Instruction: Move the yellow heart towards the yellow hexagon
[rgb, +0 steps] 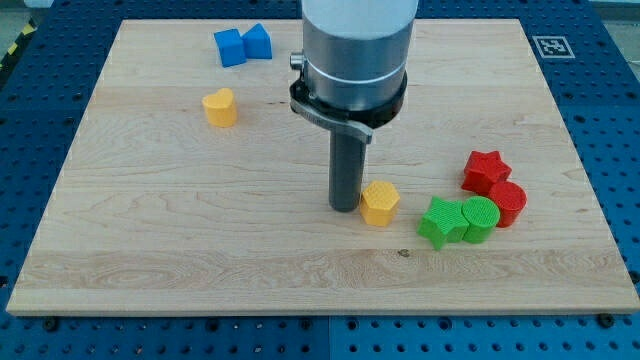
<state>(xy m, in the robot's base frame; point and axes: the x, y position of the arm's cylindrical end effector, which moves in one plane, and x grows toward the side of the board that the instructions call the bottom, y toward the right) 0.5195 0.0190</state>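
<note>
The yellow heart (219, 106) lies on the wooden board towards the view's upper left. The yellow hexagon (379, 203) lies right of the board's centre. My tip (346, 207) rests on the board just left of the yellow hexagon, close to or touching its left side. The tip is far to the lower right of the yellow heart. The arm's grey body (355, 50) hangs over the board's top centre.
Two blue blocks (243, 44) sit together near the view's top, above the heart. At the right, a red star (485, 170), a red cylinder (507, 203), a green cylinder (480, 218) and a green star (440, 221) form a cluster.
</note>
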